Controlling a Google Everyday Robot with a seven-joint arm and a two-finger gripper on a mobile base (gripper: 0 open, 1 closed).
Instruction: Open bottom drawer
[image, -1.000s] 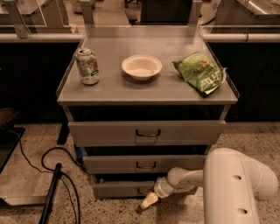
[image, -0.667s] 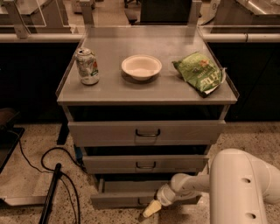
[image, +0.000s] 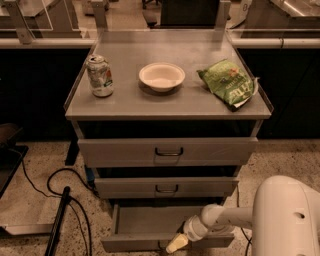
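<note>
Grey metal bottom drawer stands pulled out under the cabinet's two other fronts, its flat tray showing. I see the gripper at the middle of its front edge, low in view. Whether it has hold of the handle I cannot tell.

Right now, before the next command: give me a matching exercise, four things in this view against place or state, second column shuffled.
Things:
1. soda can
2. white bowl
3. green chip bag
4. bottom drawer

Place or state:
A. pulled out, tray showing
B. left side of the cabinet top
C. right side of the cabinet top
D. middle of the cabinet top

Pairs: 1-B, 2-D, 3-C, 4-A.

The gripper is at the front edge of the bottom drawer.
</note>
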